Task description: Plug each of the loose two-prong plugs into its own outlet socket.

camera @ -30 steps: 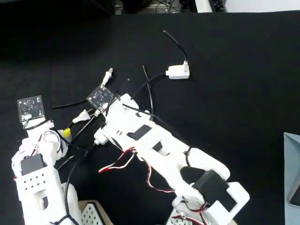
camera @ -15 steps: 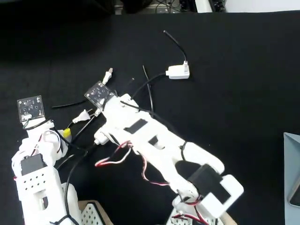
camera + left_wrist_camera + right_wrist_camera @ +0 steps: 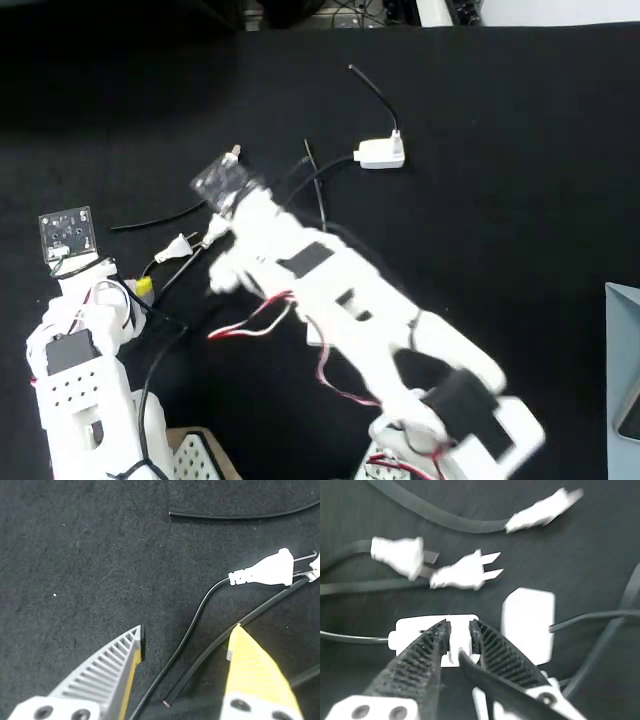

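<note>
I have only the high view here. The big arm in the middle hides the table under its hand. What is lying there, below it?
Observer: In the right wrist view, a white socket block is held at the tip of the right hand.
Operator: Is it the only socket there?
Observer: No, a second socket block lies beside the first one.
Operator: And the left hand, is it open?
Observer: Yes. In the left wrist view, the left hand is open and holds nothing.
</note>
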`<action>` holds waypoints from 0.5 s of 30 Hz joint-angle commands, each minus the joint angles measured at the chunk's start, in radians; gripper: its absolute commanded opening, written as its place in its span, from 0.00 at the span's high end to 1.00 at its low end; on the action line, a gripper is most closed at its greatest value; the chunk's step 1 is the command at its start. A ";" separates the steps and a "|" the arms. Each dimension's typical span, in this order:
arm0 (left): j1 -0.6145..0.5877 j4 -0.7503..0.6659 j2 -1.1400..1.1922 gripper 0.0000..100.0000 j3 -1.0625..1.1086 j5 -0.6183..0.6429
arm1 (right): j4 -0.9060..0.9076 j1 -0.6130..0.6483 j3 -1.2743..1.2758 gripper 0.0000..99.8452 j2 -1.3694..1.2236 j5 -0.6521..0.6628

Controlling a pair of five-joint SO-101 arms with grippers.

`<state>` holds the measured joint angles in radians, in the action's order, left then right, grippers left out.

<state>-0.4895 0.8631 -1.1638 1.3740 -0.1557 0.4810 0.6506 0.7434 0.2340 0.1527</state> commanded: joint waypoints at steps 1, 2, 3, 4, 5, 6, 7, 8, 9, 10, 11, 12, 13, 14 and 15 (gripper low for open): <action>-0.007 -0.021 -0.011 0.73 -0.008 0.009 | 0.003 -0.066 -0.031 0.99 0.171 -0.002; -0.007 -0.021 -0.011 0.73 -0.008 0.009 | -0.002 -0.080 -0.033 0.99 0.203 -0.002; -0.007 -0.021 -0.011 0.73 -0.008 0.009 | -0.003 -0.092 -0.033 0.99 0.234 -0.002; -0.007 -0.021 -0.011 0.73 -0.008 0.009 | -0.002 -0.106 -0.042 0.99 0.259 -0.002; -0.007 -0.021 -0.011 0.73 -0.008 0.009 | 0.002 -0.121 -0.054 0.99 0.280 -0.002; -0.007 -0.021 -0.011 0.73 -0.007 0.009 | 0.002 -0.141 -0.070 0.99 0.294 -0.002; -0.007 -0.021 -0.011 0.73 -0.007 0.009 | -0.005 -0.167 -0.084 0.99 0.302 -0.002; -0.007 -0.021 -0.011 0.73 -0.007 0.009 | -0.006 -0.195 -0.107 0.99 0.303 -0.002; -0.007 -0.021 -0.011 0.73 -0.007 0.009 | -0.006 -0.222 -0.131 0.99 0.298 -0.002; -0.007 -0.021 -0.011 0.73 -0.007 0.009 | -0.008 -0.250 -0.156 0.99 0.291 -0.009; -0.007 -0.021 -0.011 0.73 -0.007 0.009 | -0.020 -0.275 -0.179 0.99 0.280 -0.034; -0.007 -0.021 -0.011 0.73 -0.007 0.009 | -0.044 -0.299 -0.194 0.99 0.263 -0.066; -0.007 -0.021 -0.011 0.73 -0.007 0.009 | -0.075 -0.321 -0.206 0.99 0.242 -0.087; -0.007 -0.021 -0.011 0.73 -0.007 0.009 | -0.109 -0.336 -0.216 0.99 0.214 -0.100; -0.005 -0.021 -0.011 0.73 -0.007 0.009 | -0.143 -0.348 -0.222 0.99 0.182 -0.100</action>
<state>-0.4895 0.8631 -1.1638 1.3740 -0.1557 0.4227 0.3560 0.6022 0.4580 0.0836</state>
